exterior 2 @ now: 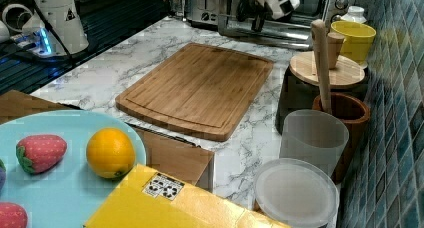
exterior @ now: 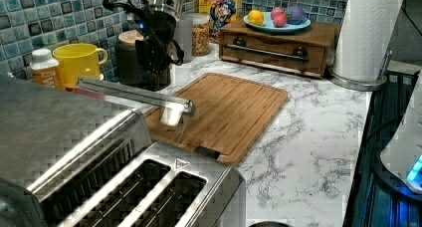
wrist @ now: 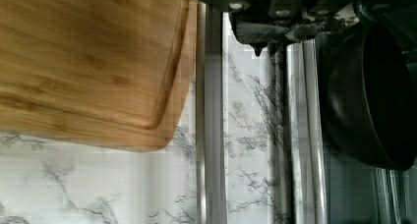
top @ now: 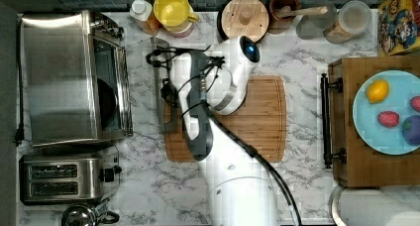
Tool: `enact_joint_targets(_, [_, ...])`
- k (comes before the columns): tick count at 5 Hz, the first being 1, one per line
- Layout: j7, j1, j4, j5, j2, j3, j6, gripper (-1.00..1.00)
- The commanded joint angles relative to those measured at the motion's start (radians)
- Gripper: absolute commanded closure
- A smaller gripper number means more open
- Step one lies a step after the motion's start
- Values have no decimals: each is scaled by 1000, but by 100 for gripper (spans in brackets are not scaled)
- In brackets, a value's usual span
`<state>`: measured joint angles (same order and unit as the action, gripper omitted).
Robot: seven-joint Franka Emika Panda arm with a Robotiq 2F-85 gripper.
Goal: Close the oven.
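Note:
The oven (top: 59, 77) stands at the top view's left, a steel box with its glass door dropped open and lying flat over the counter. Its long bar handle (top: 159, 94) runs along the door's free edge, beside the cutting board (top: 257, 117). My gripper (top: 169, 92) hangs over that handle end of the door. In the left view the gripper (exterior: 154, 60) is above and behind the handle bar (exterior: 134, 93). The wrist view has the handle bar (wrist: 209, 126) close below the gripper (wrist: 275, 30), and a dark pan (wrist: 369, 96) inside the oven. In the right view the gripper (exterior 2: 260, 19) hovers before the oven (exterior 2: 300, 8).
A two-slot toaster (top: 69, 179) sits beside the oven. A yellow mug (top: 172, 10), a bottle (top: 141, 13), a wood-lidded pot (top: 243, 19) and jars line the tiled wall. A wooden drawer box (top: 344, 117) carries a blue plate (top: 366, 127) of fruit. A paper towel roll (exterior: 366, 33) stands at the left view's right.

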<state>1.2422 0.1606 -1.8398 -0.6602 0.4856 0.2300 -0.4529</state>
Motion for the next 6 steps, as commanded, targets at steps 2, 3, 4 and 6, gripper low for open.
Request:
enact_joint_targets(2, [-468, -394, 157, 411, -150, 106, -113, 100])
enact_joint_targets(3, [-619, -449, 122, 585, -185, 91, -190, 100])
enact_joint_targets(4, [-867, -511, 196, 827, -179, 82, -134, 100])
enact_joint_targets(6, [-1102, -577, 463, 1040, -67, 39, 96, 100])
